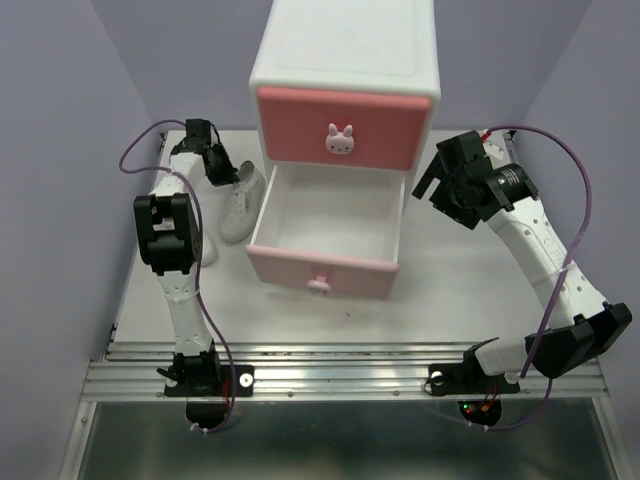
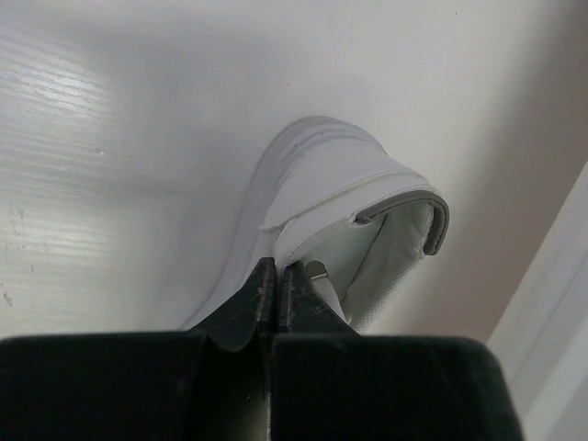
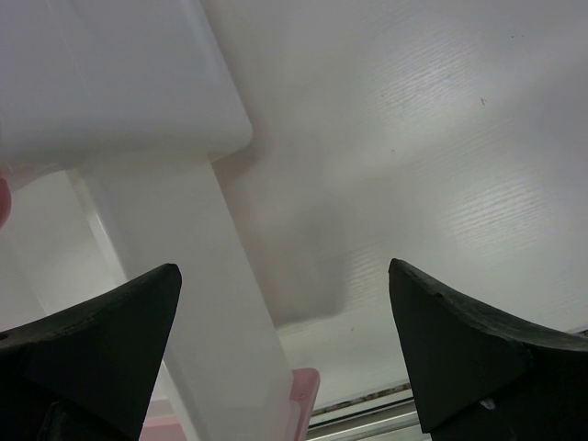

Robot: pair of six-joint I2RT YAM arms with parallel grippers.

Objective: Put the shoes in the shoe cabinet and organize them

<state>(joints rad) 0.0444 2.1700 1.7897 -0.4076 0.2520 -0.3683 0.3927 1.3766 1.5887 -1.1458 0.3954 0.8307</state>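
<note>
The shoe cabinet (image 1: 345, 60) stands at the back middle, its darker pink upper drawer (image 1: 340, 125) closed. Its pale pink lower drawer (image 1: 322, 270) is pulled out and looks empty. A white shoe (image 1: 243, 200) lies on the table just left of the open drawer. My left gripper (image 1: 220, 170) is shut on that shoe's collar edge, and in the left wrist view the fingers (image 2: 262, 299) pinch the side of the shoe (image 2: 312, 179) near the heel. A second white shape (image 1: 207, 248), likely the other white shoe, shows beside the left arm. My right gripper (image 1: 438, 190) is open and empty right of the cabinet. The orange shoes are out of view.
In the right wrist view the gripper (image 3: 283, 271) hangs above the table beside the drawer's white side wall (image 3: 202, 276) and pink front corner (image 3: 301, 395). The cabinet wall (image 2: 560, 303) is close to the right of the held shoe. Purple walls enclose the table on three sides.
</note>
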